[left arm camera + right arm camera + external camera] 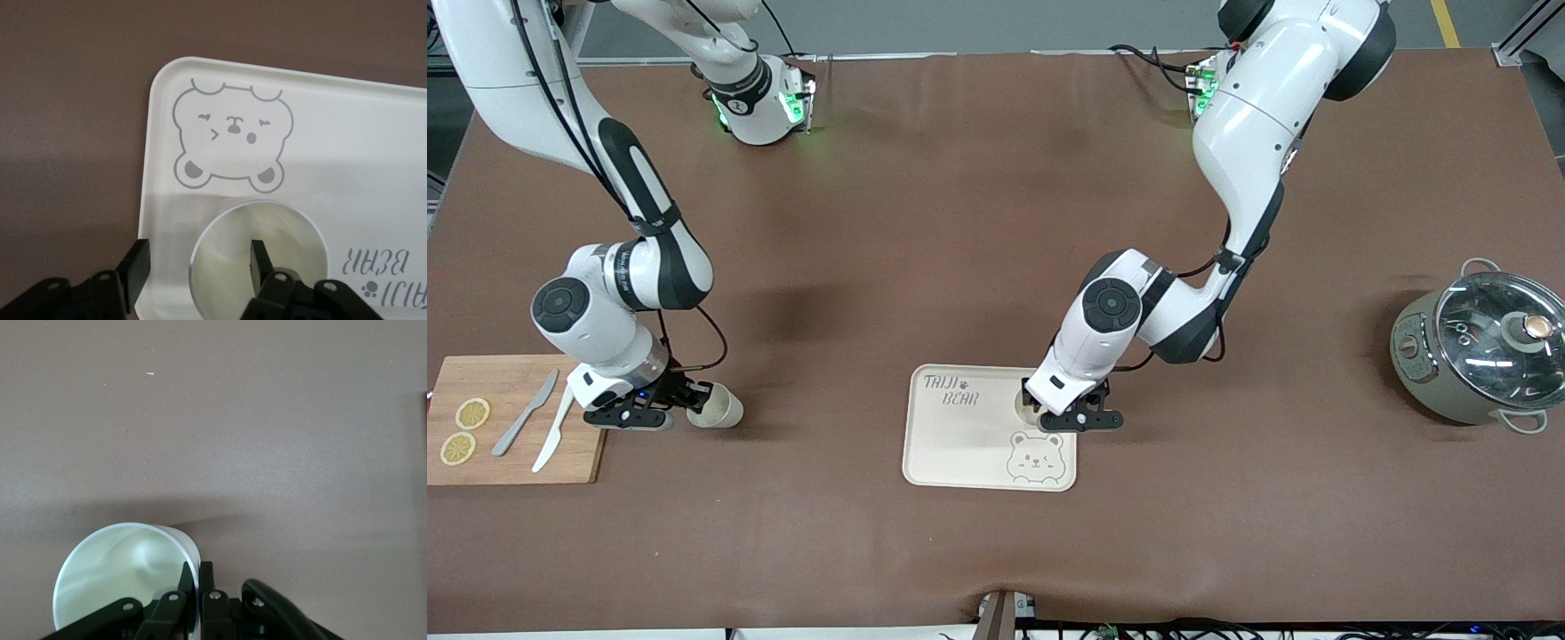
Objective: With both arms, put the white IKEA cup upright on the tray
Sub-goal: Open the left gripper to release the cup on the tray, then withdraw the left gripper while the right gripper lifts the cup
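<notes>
Two white cups are seen. One cup stands upright on the cream tray, mouth up, beside the tray's edge toward the left arm's end of the table, between the "TAIJI BEAR" lettering and the bear-face drawing. The left gripper is set low over this cup; in the left wrist view the fingers are spread apart – one finger is inside the cup's mouth, the other outside its wall over the tray's rim, and the wall is not pinched. A second cup is held in the right gripper, low over the brown table cover just beside the wooden cutting board, toward the right arm's end. In the right wrist view the fingers are closed on this cup's rim, one inside and one outside – the cup is tilted, its mouth turned toward the wrist camera. On the cutting board lie two lemon slices, a grey knife and a white knife. A lidded electric pot with a glass lid stands near the table edge at the left arm's end, well apart from the tray.
</notes>
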Available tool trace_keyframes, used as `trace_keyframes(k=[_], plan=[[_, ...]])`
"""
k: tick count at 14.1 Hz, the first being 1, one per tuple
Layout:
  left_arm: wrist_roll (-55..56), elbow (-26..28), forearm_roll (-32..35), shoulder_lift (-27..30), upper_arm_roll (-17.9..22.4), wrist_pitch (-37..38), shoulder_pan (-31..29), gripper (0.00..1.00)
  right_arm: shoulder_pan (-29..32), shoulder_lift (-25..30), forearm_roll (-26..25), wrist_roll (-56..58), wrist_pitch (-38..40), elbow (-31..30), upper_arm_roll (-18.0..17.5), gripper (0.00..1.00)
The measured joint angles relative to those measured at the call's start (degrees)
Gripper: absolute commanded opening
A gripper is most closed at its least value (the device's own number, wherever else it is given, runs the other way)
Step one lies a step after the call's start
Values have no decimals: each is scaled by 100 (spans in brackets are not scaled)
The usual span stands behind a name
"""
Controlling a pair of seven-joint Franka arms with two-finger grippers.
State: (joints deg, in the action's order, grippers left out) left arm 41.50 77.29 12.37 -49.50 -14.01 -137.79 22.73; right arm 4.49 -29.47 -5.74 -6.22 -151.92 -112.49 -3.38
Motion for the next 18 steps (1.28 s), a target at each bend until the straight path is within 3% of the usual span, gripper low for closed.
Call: trace_keyframes(k=[5,7,11,15,18], plan=[[0,-70,1,259,3,398,-5,71,-7,59,0,1,310,119,-3,0],[-9,-79,9,459,7,769,-32,99,-9,186,0,0,729,251,-16,0],[-204,-94,13,1029,11,1663,-121,100,-14,539,64,-75,1852,586,-202,0],[-593,-95,-76,1566,9,2324,-280,100,-69,860,499,-701,3128,1154,-578,0],[-1093,-96,-175,1843,10,2763,-543,100,-168,961,537,-1745,3384,1377,-998,0]])
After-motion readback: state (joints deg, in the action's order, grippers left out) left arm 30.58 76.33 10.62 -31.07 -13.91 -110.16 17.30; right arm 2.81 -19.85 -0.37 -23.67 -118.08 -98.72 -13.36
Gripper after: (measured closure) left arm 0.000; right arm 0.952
